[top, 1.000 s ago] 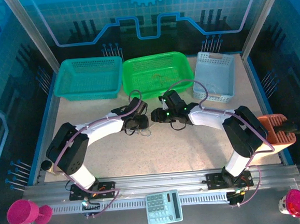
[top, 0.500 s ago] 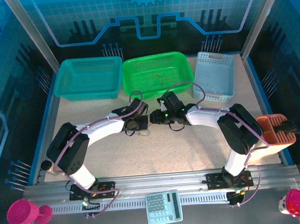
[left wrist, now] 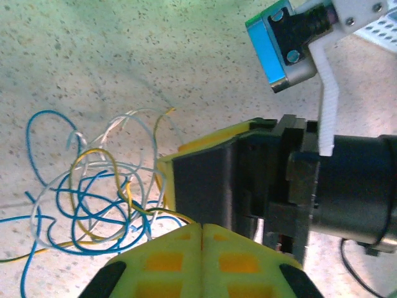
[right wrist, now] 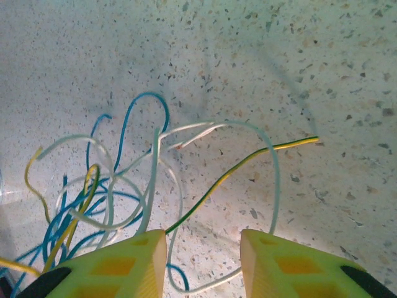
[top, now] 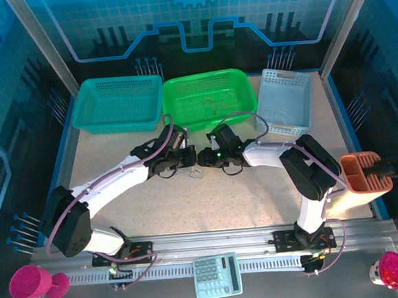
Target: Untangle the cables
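From above, the right gripper (top: pixel 203 157) sits nose to nose with the left gripper (top: pixel 187 159), the two almost touching, and the cables (top: pixel 196 174) show as a small pale tuft on the table (top: pixel 258 199) just on the near side of the right gripper's tip. In the left wrist view, the left gripper (left wrist: pixel 201 230) has its two yellow fingers pressed together. Whether a strand is nipped in the seam cannot be told. The knot of blue, white and yellow cables (left wrist: pixel 93 198) lies loose on the table to the left of the right gripper's dark finger, with a few strands running up against it. In the right wrist view, the right gripper (right wrist: pixel 201 248) stands parted by a moderate gap. The cables (right wrist: pixel 153 180) spread ahead and to its left, and a white loop and a yellow-green strand reach in between its fingers. These cords look feather-light, limp and springy, likely to drag the whole knot along rather than resist. A free end or outer loop, such as that yellow-green strand, seems the best place to pinch.
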Tool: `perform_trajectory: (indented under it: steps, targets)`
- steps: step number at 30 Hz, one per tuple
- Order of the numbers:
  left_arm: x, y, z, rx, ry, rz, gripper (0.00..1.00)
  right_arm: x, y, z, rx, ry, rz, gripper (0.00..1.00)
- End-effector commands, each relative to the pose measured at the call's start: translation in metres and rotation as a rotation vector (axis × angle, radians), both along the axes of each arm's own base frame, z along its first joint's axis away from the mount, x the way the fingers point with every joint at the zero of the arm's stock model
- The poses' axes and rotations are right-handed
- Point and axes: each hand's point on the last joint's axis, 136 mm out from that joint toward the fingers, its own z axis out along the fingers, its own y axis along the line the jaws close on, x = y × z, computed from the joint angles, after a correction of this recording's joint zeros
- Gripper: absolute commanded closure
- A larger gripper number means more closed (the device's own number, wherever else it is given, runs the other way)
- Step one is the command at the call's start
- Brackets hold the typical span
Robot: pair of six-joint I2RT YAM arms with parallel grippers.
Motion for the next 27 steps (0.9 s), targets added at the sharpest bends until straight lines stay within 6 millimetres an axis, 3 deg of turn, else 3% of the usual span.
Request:
perform_trajectory:
  steps: [1,7,16,22,27]
  targets:
    - [-0.008,-0.007,0.019,-0.085,0.007,-0.007,1.0,-0.007,0.008,0.003,0.021,-0.002,0.028,0.63]
    - [-0.012,0.005,0.013,-0.134,0.053,0.083,1.0,-0.015,-0.007,0.018,-0.009,-0.044,0.031,0.63]
    - [-0.015,0.01,-0.003,-0.185,0.083,0.15,1.0,-0.017,-0.039,0.07,-0.077,-0.2,0.001,0.62]
    - [-0.012,0.007,-0.001,-0.245,0.099,0.184,1.0,-0.028,-0.012,0.11,0.025,-0.335,0.131,0.64]
    - [-0.012,0.007,-0.001,-0.296,0.124,0.234,1.0,-0.051,0.008,0.109,0.104,-0.401,0.233,0.65]
